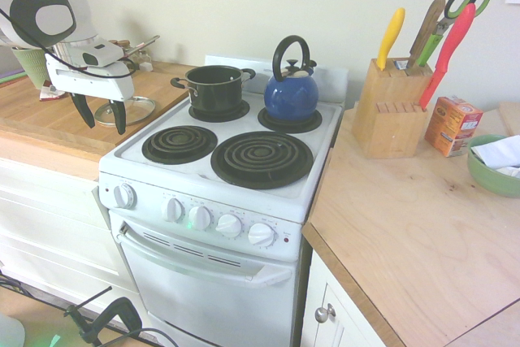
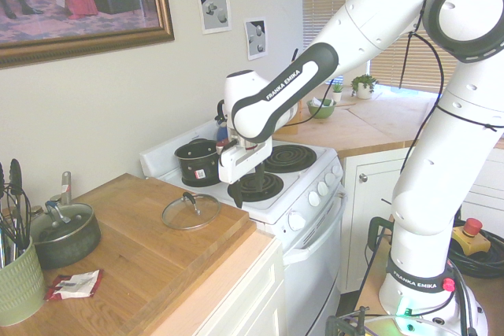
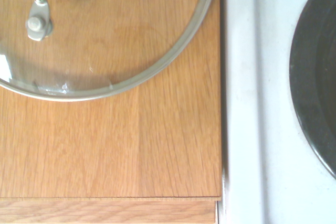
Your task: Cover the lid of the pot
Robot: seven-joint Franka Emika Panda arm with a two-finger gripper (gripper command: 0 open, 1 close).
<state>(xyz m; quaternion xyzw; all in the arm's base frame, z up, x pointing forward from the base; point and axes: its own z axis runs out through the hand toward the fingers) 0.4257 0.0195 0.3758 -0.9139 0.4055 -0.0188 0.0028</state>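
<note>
Hanging near the clear glass lid [image 2: 191, 212], the claw [image 1: 97, 114] stands open and holds nothing. The lid lies on the wooden counter [image 2: 150, 253], just beside the white stove [image 1: 208, 201]. In the first exterior view, the dark pot [image 1: 214, 89] sits on the burner at the stovetop's eleven o'clock, with the blue kettle [image 1: 291, 97] at one o'clock. Framed art [image 2: 83, 5] hangs on the pale wall [image 2: 193, 84]; blinds [image 2: 324, 5] cover the windows beyond.

Electric coil stove [image 1: 215, 188] with stockpot [image 1: 214, 89] on its far left burner, blue kettle [image 1: 291, 91] on its far right burner; glass lid [image 1: 138, 110] on the wooden countertop [image 1: 41, 123] at left.
</note>
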